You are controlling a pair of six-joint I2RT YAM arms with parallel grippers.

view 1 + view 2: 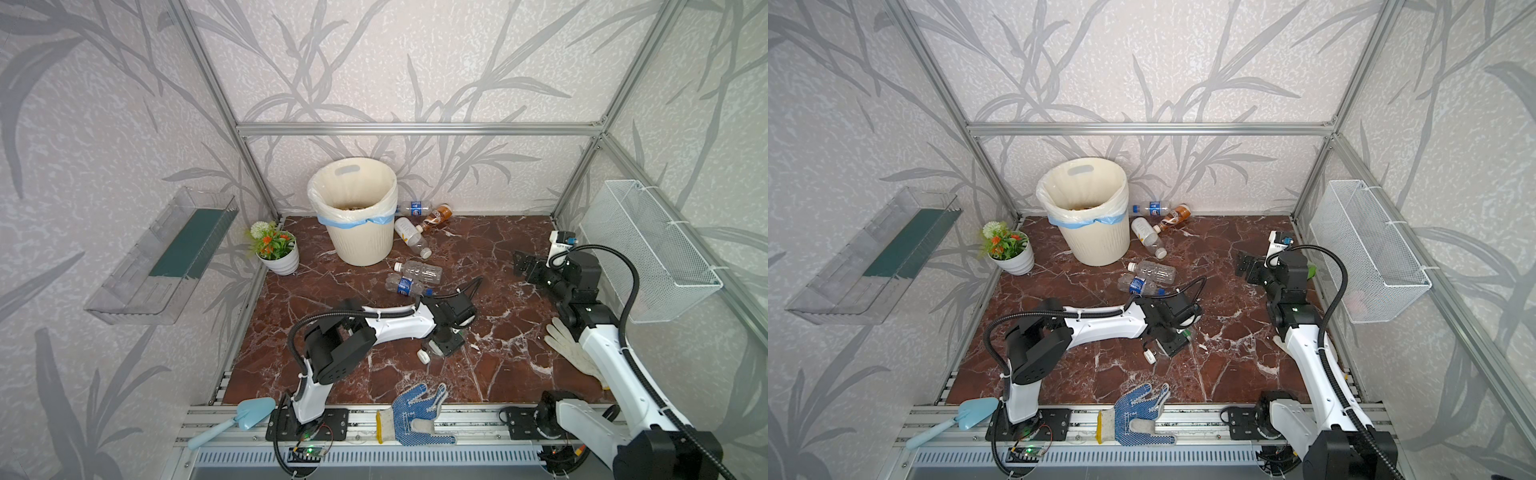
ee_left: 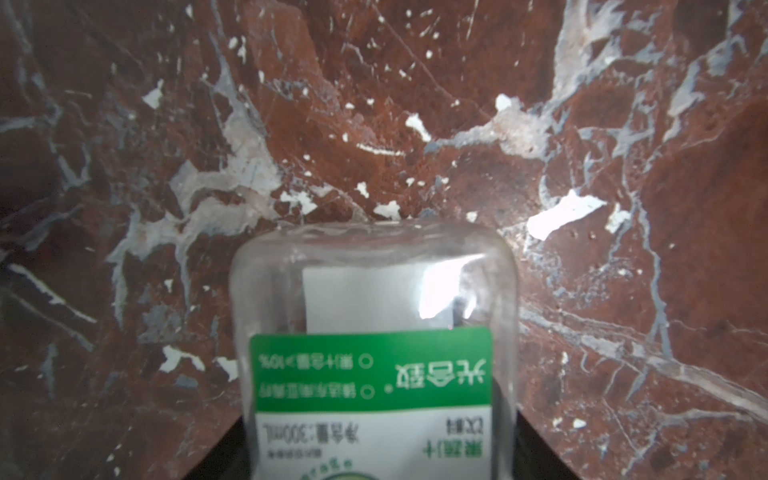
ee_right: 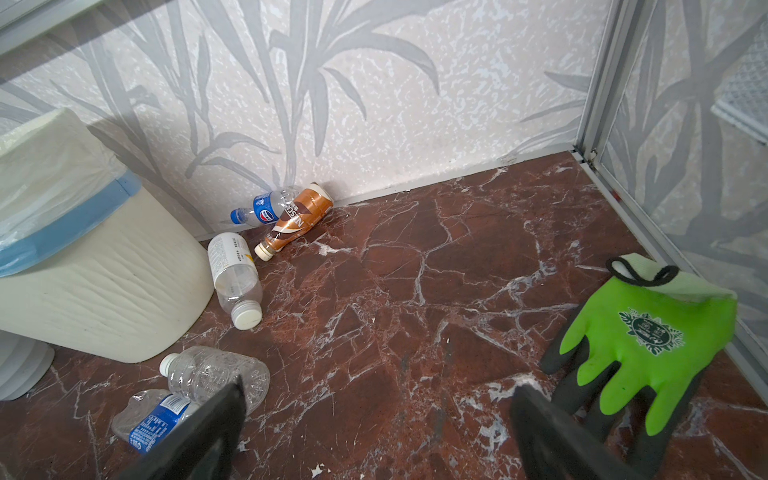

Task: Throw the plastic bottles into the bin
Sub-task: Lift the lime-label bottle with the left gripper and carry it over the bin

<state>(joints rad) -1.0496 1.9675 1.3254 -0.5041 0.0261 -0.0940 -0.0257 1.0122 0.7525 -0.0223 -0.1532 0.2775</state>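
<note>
**Near edge:** a blue-dotted glove [image 1: 419, 409] is lying across the front rail [image 1: 478, 420]. Just beyond, the left gripper [image 1: 441, 347] is pointing down over a green-label bottle [image 2: 374, 332] lying on the marble surface [image 1: 478, 241], its white cap [image 1: 424, 356] projecting on the near side. The bottle's labelled middle is filling the space at the jaws, but whether they are clamping it cannot be told.

The right gripper [image 3: 378, 390] is hovering with jaws spread and empty, a green glove [image 3: 648, 353] just beside it.

**Farther back:**
- A crushed clear bottle [image 1: 419, 272] and a crushed blue-label bottle [image 1: 405, 286] are lying together.
- A white-label bottle [image 1: 409, 235] is lying just beside the bin [image 1: 361, 245].
- A brown bottle [image 1: 438, 216] and a blue-capped bottle [image 1: 415, 206] are resting at the back wall [image 1: 498, 187].

Bare marble is stretching from the middle to the right rear corner.
</note>
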